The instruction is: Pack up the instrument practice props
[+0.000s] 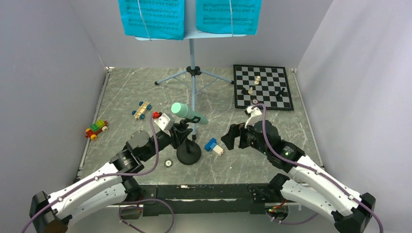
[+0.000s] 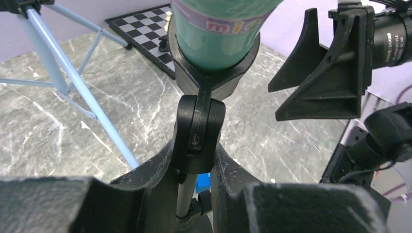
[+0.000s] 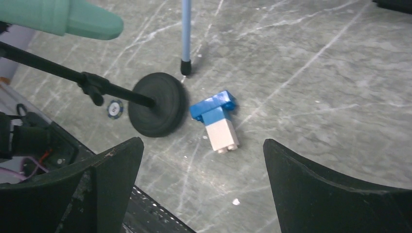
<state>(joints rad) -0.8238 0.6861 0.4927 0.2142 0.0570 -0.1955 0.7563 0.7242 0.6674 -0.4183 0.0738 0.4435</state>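
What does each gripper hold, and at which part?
Left gripper grips the black mic stand at its upper swivel joint. Right gripper is open, holding nothing.

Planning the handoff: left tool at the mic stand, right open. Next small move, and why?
Probably bring the right tool to the mic and close: it sits clipped in the stand, which the left tool seems to clamp, steadying it.

I saw a chessboard [image 1: 267, 103] far right on the bench [image 1: 121, 92], a wooden car [image 1: 141, 110] and a brick car [image 1: 96, 129] left, and a blue-white block [image 1: 214, 146] centre.
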